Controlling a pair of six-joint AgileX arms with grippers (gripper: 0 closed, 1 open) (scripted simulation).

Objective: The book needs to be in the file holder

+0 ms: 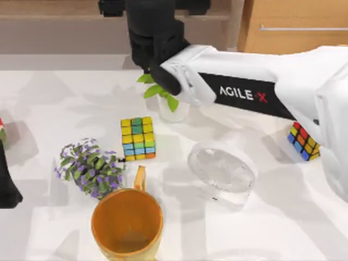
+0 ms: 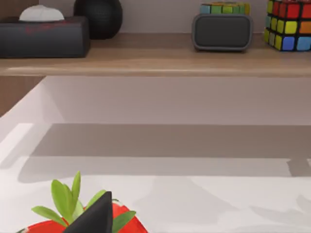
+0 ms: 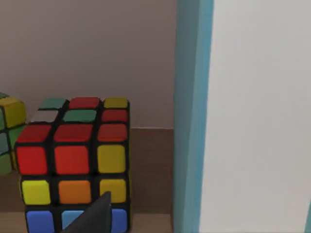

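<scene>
Your right arm (image 1: 244, 92) stretches across the white bench (image 1: 261, 228) to the far shelf, its hand (image 1: 155, 38) dark at the far edge. From the right wrist you see a tall white slab with a blue edge, likely the book (image 3: 257, 116), upright close to that hand, just beside a colour cube (image 3: 73, 160). You cannot tell either hand's grip. The left hand (image 1: 6, 185) sits parked at the left edge.
</scene>
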